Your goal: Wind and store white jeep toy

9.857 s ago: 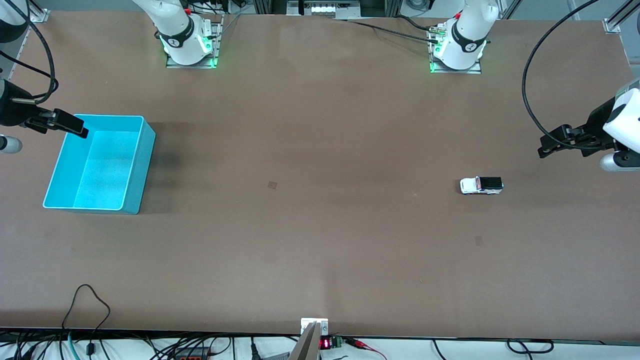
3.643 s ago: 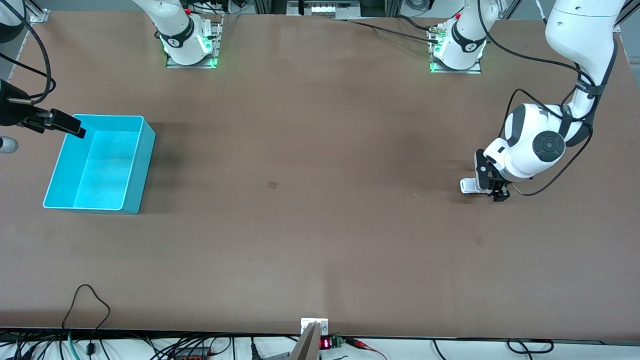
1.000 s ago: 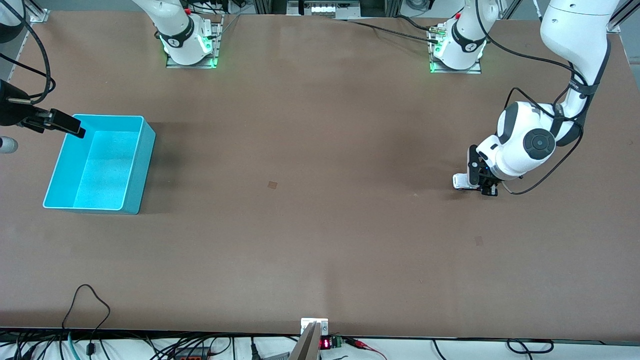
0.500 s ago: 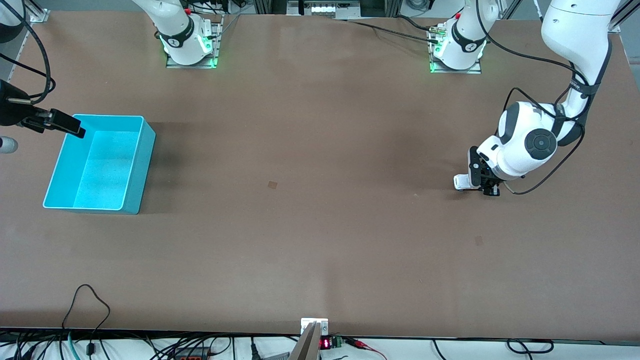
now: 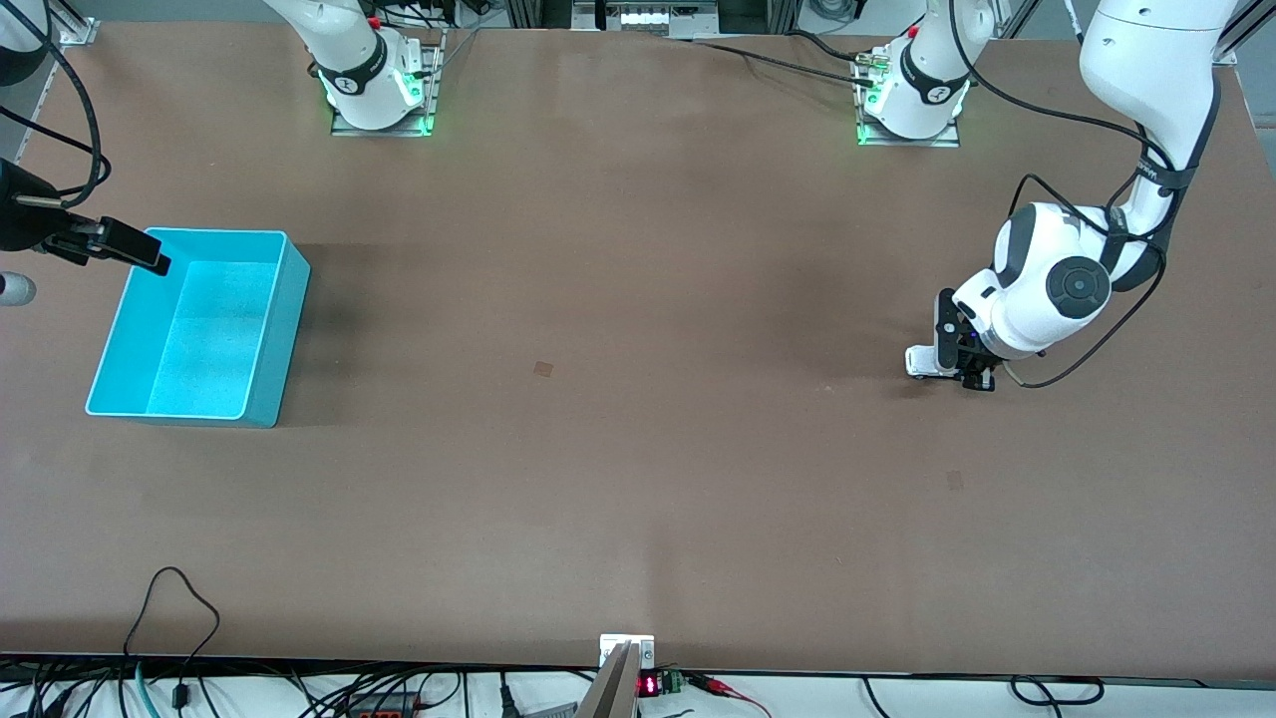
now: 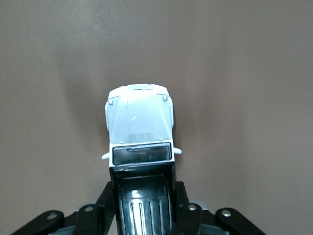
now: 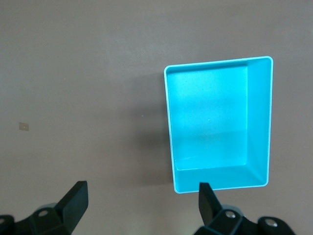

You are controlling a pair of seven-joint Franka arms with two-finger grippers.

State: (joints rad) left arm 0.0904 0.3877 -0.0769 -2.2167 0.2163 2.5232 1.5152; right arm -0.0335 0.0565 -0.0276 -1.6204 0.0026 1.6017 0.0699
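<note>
The white jeep toy [image 5: 919, 362] stands on the table at the left arm's end; only its white hood shows past the hand in the front view. In the left wrist view the jeep [image 6: 140, 122] shows its white hood, dark windscreen and black roof. My left gripper [image 5: 959, 361] is shut on the jeep's rear sides, low at the table [image 6: 142, 205]. The teal bin [image 5: 199, 324] stands at the right arm's end and is empty; it also shows in the right wrist view [image 7: 220, 122]. My right gripper [image 5: 135, 247] is open and empty, waiting over the bin's rim [image 7: 142, 203].
Both my arms reach in from the table's two ends. Cables [image 5: 174, 608] lie at the table's edge nearest to the front camera. A small mark [image 5: 542, 368] lies mid-table.
The left gripper came down from the table's end onto the jeep and shut on it. It dragged the jeep slightly toward the right arm's end. Over the last second it has hardly moved.
</note>
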